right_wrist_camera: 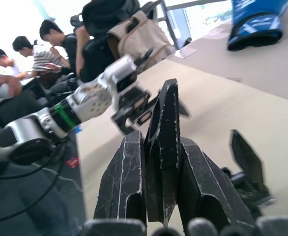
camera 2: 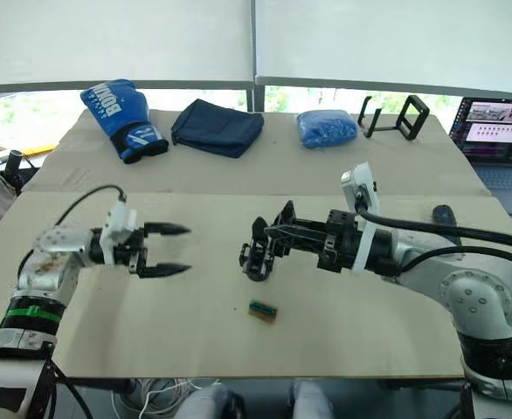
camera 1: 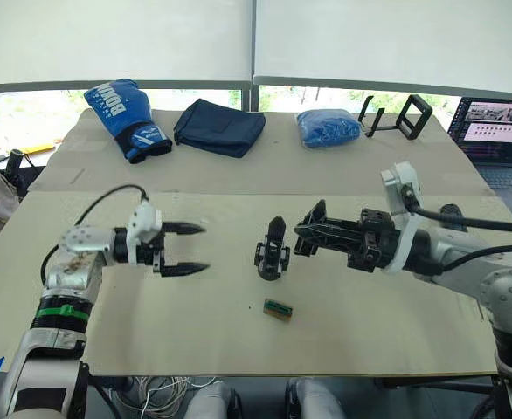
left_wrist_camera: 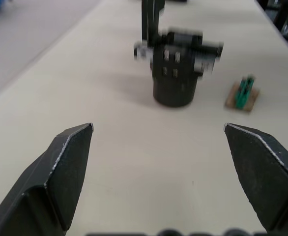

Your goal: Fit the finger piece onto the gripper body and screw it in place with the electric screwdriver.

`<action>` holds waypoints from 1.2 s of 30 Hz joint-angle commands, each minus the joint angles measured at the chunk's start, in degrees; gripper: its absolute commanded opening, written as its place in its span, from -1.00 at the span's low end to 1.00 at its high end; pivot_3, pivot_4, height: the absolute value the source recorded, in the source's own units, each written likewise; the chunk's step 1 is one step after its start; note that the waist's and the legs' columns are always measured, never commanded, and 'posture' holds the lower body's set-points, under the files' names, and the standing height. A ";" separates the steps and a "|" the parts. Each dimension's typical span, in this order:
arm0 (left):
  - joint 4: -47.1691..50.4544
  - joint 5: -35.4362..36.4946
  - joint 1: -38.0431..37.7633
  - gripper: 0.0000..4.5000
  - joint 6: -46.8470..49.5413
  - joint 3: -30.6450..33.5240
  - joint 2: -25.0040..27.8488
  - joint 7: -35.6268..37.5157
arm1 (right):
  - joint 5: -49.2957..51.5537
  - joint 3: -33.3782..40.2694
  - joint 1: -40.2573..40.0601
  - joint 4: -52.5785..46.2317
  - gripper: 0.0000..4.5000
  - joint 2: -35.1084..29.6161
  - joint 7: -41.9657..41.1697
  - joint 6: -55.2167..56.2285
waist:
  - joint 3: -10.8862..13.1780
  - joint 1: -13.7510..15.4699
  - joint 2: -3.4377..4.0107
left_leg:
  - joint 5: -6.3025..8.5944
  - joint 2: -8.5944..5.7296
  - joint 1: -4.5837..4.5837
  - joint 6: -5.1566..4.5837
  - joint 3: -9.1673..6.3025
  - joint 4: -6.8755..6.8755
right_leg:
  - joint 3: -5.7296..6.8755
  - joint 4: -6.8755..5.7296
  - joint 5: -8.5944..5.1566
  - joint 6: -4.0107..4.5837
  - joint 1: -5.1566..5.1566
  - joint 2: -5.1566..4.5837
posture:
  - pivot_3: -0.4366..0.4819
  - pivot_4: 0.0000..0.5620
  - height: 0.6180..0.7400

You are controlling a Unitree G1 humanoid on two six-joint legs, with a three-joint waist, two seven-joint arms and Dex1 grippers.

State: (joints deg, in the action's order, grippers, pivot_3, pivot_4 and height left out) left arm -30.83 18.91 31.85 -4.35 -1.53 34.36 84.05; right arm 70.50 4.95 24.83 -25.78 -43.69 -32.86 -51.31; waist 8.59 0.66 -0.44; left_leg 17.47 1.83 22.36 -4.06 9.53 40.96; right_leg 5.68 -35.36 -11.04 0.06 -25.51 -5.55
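Two grippers are at work over one pale desk (camera 1: 151, 349).

1. Left gripper (camera 1: 186, 249): one, hovering just above the desk, jaws spread wide with nothing between them. Its two black pointed fingers (left_wrist_camera: 68, 162) aim toward the gripper body.

2. Right gripper (camera 1: 313, 229): one, jaws pressed together on one finger piece (right_wrist_camera: 164, 147), a flat black tapering part held upright between the two scuffed fingers (right_wrist_camera: 122, 182) and rising past their tips. The held piece is just beside the gripper body, on the side away from the left gripper; whether it touches the body cannot be told.

3. Gripper body (camera 1: 273, 250): one, standing upright on the desk on its rounded base, its own single pointed finger rising from it. It sits between the two sets of jaws, nearer the right ones.

4. Green-and-brown block (camera 1: 278, 308): one, lying flat on the desk, near the gripper body and on the robot's side of it, apart from both jaws.

5. Far edge of the desk, well apart from both jaws: one blue boxing glove (camera 1: 125, 118), one folded dark navy cloth (camera 1: 219, 127), one crumpled blue bag (camera 1: 328, 127), one black frame-shaped stand (camera 1: 411, 115).

6. Laptop (camera 1: 496, 131): one, open, screen lit, beyond the right arm.

7. Seated people (right_wrist_camera: 50, 44): at least three in the right wrist view, beyond the left gripper.
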 commanded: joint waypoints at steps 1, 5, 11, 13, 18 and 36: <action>-1.64 -1.54 1.46 1.00 -3.74 -1.77 -3.81 -0.65 | -8.52 -0.80 -1.61 -1.30 -0.81 1.95 -5.92 8.36 | 0.00 0.06 -0.01 | 0.00 0.00 0.01 0.00 0.00 0.03 | 0.01 0.00 0.00 0.00 0.00 0.00 | -0.05 -0.47 1.00; -4.19 -3.34 3.42 1.00 -4.71 -3.60 -8.16 -1.42 | -16.22 -2.80 -4.19 -1.45 -0.81 2.78 -11.47 13.86 | 0.01 0.00 -0.02 | 0.01 -0.02 0.05 -0.04 -0.01 0.03 | 0.03 0.03 0.01 -0.02 0.01 0.02 | -0.05 -0.47 1.00; -9.93 -5.79 6.85 1.00 -6.17 -6.03 -12.88 -1.02 | -18.31 -2.47 -6.00 -1.65 -0.81 3.96 -14.24 15.01 | 0.01 -0.33 -0.02 | 0.01 0.02 -0.06 -0.04 -0.01 0.04 | -0.03 -0.04 0.02 -0.01 0.04 0.09 | -0.05 -0.47 1.00; -12.46 -7.22 8.35 1.00 -7.29 -6.85 -14.42 -1.51 | -18.90 -2.53 -6.34 -1.85 -0.81 4.01 -14.71 14.98 | 0.01 -0.28 -0.03 | 0.01 0.02 -0.05 -0.04 -0.02 0.05 | -0.01 -0.03 0.02 -0.01 0.04 0.08 | -0.05 -0.47 1.00; -17.37 -8.82 10.90 1.00 -9.29 -6.97 -17.46 -3.11 | -19.35 -2.27 -6.73 -2.83 -0.81 4.48 -14.55 14.36 | 0.02 -0.20 -0.04 | 0.03 0.01 -0.02 -0.08 -0.06 0.08 | -0.01 -0.01 0.03 0.00 0.03 0.05 | -0.05 -0.47 1.00; -21.71 -12.79 12.16 1.00 -15.27 -7.93 -21.44 -6.12 | -18.17 -1.15 -8.62 -5.45 -0.81 4.22 -13.55 12.51 | 0.02 -0.02 -0.05 | 0.21 0.01 -0.01 -0.39 -0.10 0.35 | 0.06 -0.02 0.04 0.00 0.16 -0.08 | -0.05 -0.47 1.00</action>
State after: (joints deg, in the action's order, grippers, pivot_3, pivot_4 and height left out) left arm -52.42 6.84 43.19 -18.77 -9.18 13.21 78.30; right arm 50.84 1.87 16.36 -28.97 -39.16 -46.13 -38.61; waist 8.60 0.64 -0.49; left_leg 17.70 1.84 22.35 -4.48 9.43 41.32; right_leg 5.75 -35.38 -11.00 0.06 -25.34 -5.65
